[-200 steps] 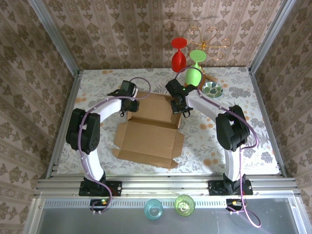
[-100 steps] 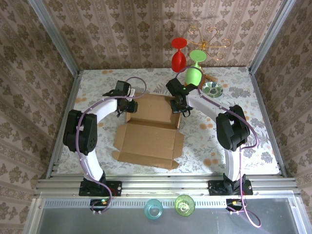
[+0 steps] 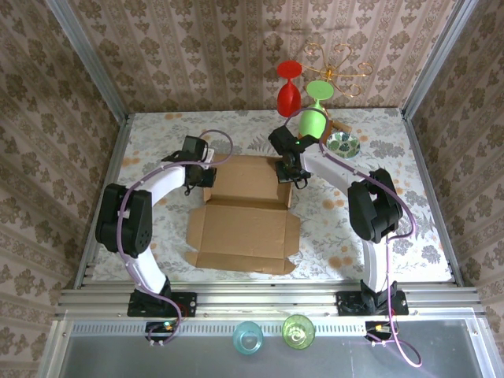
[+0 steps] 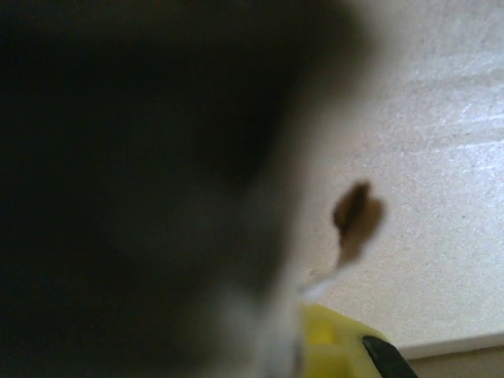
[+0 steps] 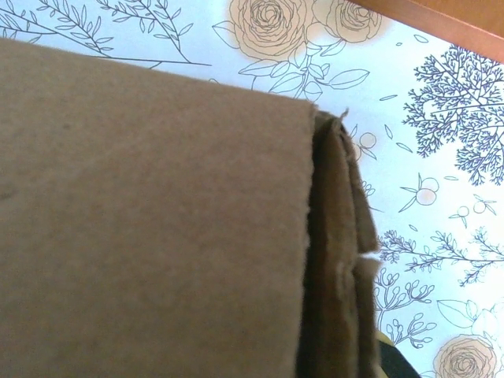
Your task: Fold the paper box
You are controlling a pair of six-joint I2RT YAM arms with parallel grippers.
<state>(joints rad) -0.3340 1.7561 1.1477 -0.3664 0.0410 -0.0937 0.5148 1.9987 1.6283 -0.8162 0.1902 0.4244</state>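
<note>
Left tool [image 3: 202, 176] is parked right at the far left corner of the box [image 3: 244, 216], up against the cardboard. Honestly can't tell if it's clenched or released; its wrist cam is mostly a dark blur, with a pale surface on the right and a bit of yellow at the bottom edge. Right tool [image 3: 287, 170] sits at the far right corner of the box, and I can't make out how its jaws stand either. Its wrist cam is jammed up close to the cardboard [image 5: 150, 220]: a big flat brown panel, with a few layered edges stacked along its right side and the flowery table [image 5: 441, 157] showing past them.

From the top cam, the box is in the middle of the table [image 3: 394, 236], between the two arms. The far half is a plain panel running between the two tools. The near half lies open, side flaps spread out.

Further back on the right: a green goblet [image 3: 313, 114] and a red goblet [image 3: 288, 87], both upside down, with a small patterned bowl [image 3: 343, 142] just beside them. A blue cup [image 3: 248, 338] and a green cup [image 3: 298, 331] sit down front on the ledge below the arm bases.
</note>
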